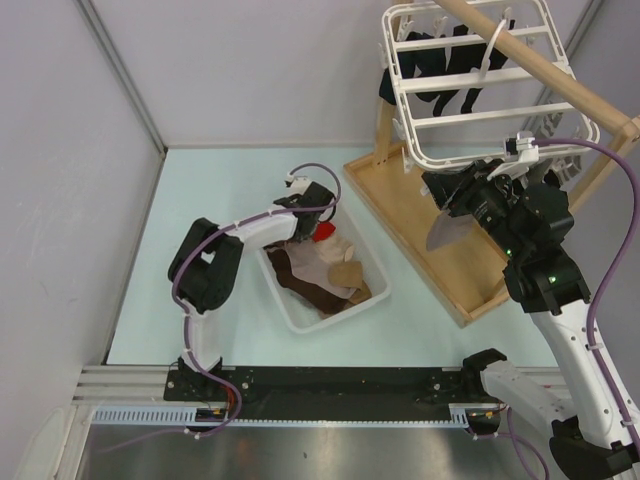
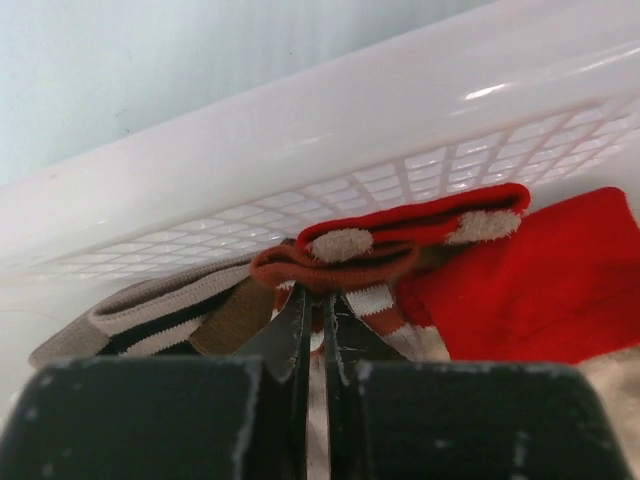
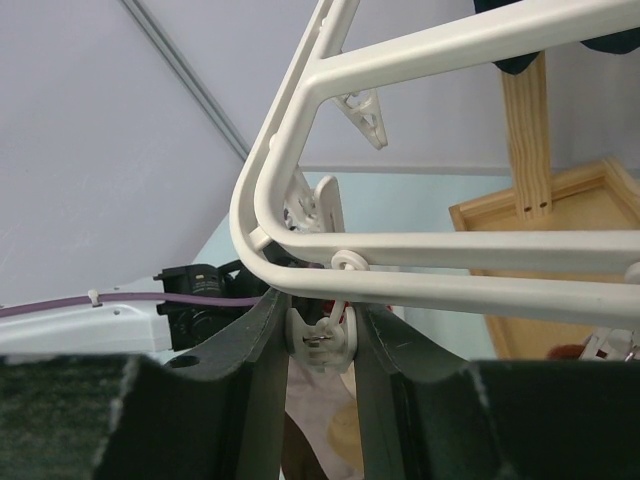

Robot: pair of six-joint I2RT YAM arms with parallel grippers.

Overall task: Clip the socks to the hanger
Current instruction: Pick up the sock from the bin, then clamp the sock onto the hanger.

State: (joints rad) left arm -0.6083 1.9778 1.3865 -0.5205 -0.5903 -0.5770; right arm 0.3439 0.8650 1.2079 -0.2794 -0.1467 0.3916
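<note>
- Left gripper (image 2: pixel 315 300): fingers pinched nearly together on the rust cuff of one striped-cuff sock (image 2: pixel 340 268), inside the single white slotted basket (image 2: pixel 300 130); one red sock (image 2: pixel 530 280) lies just beside it.
- Right gripper (image 3: pixel 320 320): fingers partly apart, pressing both sides of one white clip (image 3: pixel 322 338) at the hanger (image 3: pixel 450 285) corner.
- One grey sock (image 1: pixel 443 232) hangs below that corner; what holds it cannot be told.
- Several black socks (image 1: pixel 445 60) hang at the hanger's far side, beside the wooden rack (image 1: pixel 540 62).
</note>
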